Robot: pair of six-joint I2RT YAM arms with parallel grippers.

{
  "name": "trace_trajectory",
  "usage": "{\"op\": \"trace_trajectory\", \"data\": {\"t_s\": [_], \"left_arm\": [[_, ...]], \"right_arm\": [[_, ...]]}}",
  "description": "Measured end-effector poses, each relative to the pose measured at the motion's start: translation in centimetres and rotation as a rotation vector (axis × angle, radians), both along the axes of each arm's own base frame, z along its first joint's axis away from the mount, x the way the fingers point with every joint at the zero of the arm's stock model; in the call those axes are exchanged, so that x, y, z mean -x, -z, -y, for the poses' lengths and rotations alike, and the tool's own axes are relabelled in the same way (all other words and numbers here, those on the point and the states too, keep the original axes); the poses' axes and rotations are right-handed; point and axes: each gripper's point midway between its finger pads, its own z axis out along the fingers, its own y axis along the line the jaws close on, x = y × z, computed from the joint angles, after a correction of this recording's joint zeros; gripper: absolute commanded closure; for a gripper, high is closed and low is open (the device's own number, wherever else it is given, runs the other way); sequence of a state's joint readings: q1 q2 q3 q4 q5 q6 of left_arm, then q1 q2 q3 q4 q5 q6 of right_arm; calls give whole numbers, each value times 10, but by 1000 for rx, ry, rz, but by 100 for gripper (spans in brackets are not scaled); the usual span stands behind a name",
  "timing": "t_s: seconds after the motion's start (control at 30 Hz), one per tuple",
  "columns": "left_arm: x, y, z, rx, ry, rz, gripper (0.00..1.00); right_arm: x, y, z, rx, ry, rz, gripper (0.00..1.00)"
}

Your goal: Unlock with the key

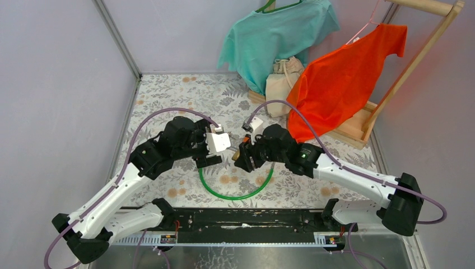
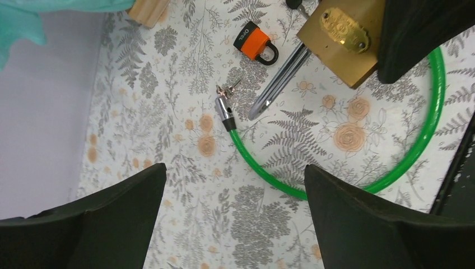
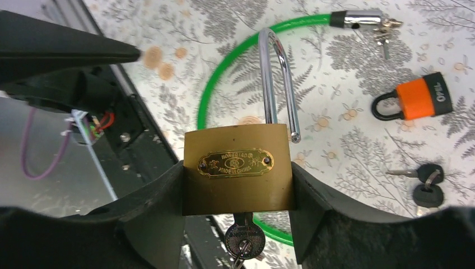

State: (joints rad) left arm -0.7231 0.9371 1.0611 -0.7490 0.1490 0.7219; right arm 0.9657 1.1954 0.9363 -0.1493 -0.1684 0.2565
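- Relation that matters: the key (image 3: pixel 245 241) sticks out of the underside of the brass padlock (image 3: pixel 238 148), at the end opposite the shackle (image 3: pixel 274 73). Key, body and shackle therefore share one long axis.
- The right gripper (image 3: pixel 237 193) is closed partway, clamped on the brass padlock's two narrow sides and holding it up off the floral cloth (image 2: pixel 168 168).
- The left gripper (image 2: pixel 235 185) is spread wide with nothing between its fingers. It sits just beside the brass padlock and faces it, so I judge it the arm free to reach the key's bow.
- Shackle: polished steel in a long, narrow U. One leg seems to end outside the body, so the lock may already be sprung, though I cannot be sure.
- Body: a smooth, squarish brass block with an embossed oval plate riveted to its face.
- Beneath the brass padlock, a glossy green cable (image 2: pixel 392 162) lies in a loop on the cloth.
- To one side of the brass padlock and well apart lie an orange padlock (image 3: pixel 417 98) and black-headed keys (image 3: pixel 425 182).
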Motion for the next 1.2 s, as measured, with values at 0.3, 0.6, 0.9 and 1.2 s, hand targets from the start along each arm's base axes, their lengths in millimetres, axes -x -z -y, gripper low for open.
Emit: {"op": "trace_trajectory", "data": {"t_s": [0.3,0.6,0.9,1.2], "left_arm": [[-8,-2,-12,69,-203,-96,0],[-42,-8,-33,96,-394,-136,0],[-55,-14,-38,120,-454,-152,0],[-61,-26,-33,134,-463,-162,0]], "right_arm": [[-22,53,-3,155,17,27,100],[-25,136,-8,340,-13,-85,100],[-20,147,-23,328,-39,-154,100],[-8,141,-35,257,-49,-232,42]]}}
